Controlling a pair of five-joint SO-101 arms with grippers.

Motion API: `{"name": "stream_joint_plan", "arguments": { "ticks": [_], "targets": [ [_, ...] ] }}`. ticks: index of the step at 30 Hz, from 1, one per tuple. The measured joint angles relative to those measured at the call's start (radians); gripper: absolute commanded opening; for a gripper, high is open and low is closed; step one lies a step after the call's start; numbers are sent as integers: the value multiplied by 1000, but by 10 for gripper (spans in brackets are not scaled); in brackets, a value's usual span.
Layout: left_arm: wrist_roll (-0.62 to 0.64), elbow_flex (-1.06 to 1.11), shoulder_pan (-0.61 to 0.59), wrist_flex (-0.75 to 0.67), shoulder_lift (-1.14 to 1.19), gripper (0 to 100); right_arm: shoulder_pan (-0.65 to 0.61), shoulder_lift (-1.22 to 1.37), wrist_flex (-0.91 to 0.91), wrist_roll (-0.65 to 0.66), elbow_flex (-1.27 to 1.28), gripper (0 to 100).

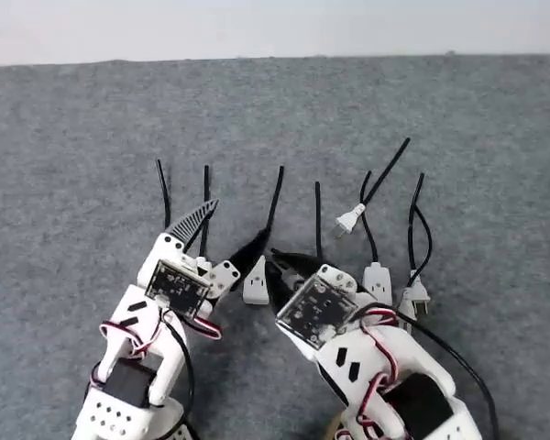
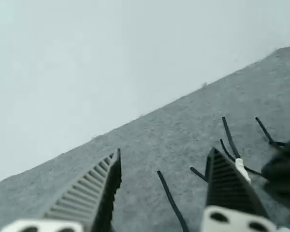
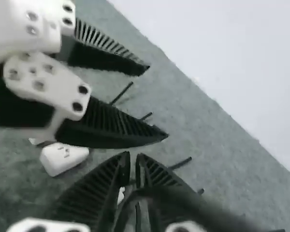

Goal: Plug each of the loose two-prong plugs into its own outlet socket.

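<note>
A white outlet socket (image 1: 255, 282) lies on the grey mat between the two arms, seen close in the right wrist view (image 3: 63, 157). My left gripper (image 1: 238, 220) hovers open just left of and above it, fingers wide apart (image 2: 165, 151). My right gripper (image 1: 277, 264) sits right beside the socket with its fingers (image 3: 101, 193) shut to a narrow slit. A small white piece shows in that slit; whether it is held I cannot tell. A loose white plug (image 1: 348, 220) lies farther right on its black cord, also visible in the left wrist view (image 2: 240, 169).
Another white socket (image 1: 378, 280) and a plug (image 1: 414, 298) lie at the right, close together. Several black cords (image 1: 280, 197) run toward the back of the mat. The left arm's fingers (image 3: 116, 128) crowd the right gripper. The far mat (image 1: 275, 110) is bare.
</note>
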Motion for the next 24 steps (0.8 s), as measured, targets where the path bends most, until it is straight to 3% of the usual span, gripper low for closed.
{"name": "stream_joint_plan", "arguments": {
  "ticks": [18, 24],
  "targets": [
    [0, 0, -2, 0, 0, 268, 0, 2, 0, 0, 0, 9],
    [0, 0, -2, -23, 0, 268, 97, -5, -54, 0, 31, 9]
  ]
}}
